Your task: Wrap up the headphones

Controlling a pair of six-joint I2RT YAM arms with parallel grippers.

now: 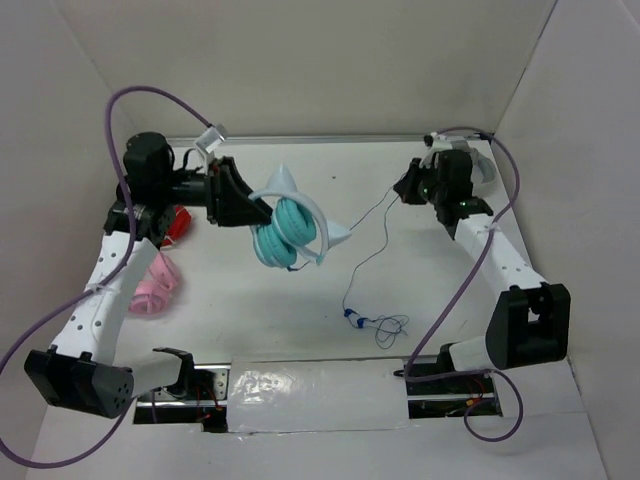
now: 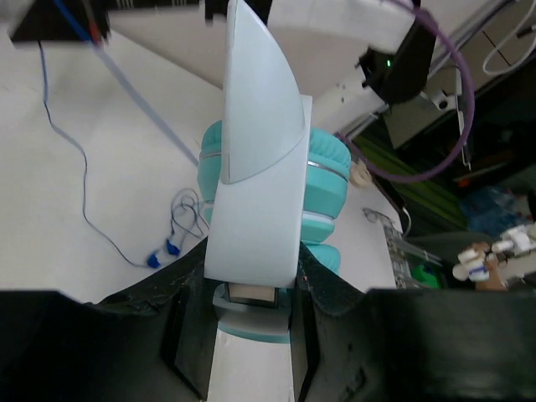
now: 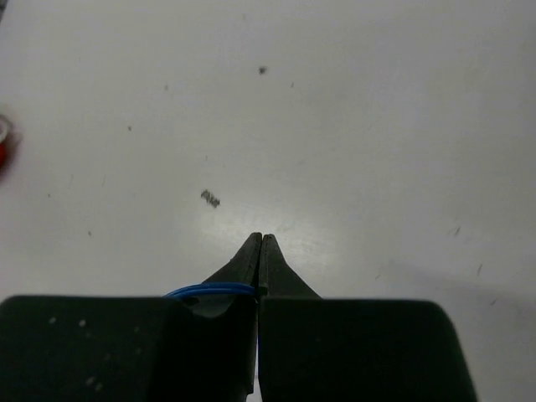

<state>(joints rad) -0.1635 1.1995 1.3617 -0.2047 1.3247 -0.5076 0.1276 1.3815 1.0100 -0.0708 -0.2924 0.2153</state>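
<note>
headband [image 2: 255, 193] of the headphones [image 1: 285, 235]: smooth pale plastic, faint sheen, clamped in the left gripper [image 2: 251, 335]
ear cushions [image 2: 327, 180]: teal, soft-looking, matt, just beyond that gripper's tips
cable [image 3: 209, 289]: thin, blue, glossy sheath, pinched in the right gripper [image 3: 260, 243]
fingers [image 3: 280, 280]: black matt plastic
table [image 3: 377, 126]: white, matt, smooth, dark specks ahead of the right gripper

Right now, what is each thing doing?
Teal cat-ear headphones: lifted off the table, held by the headband.
Blue cable: one part pinched up high, the plug end lying loose on the table.
Left gripper: shut on the teal cat-ear headphones.
Right gripper: shut on the blue cable.
Pink headphones: lying on the table beside the left arm.
</note>
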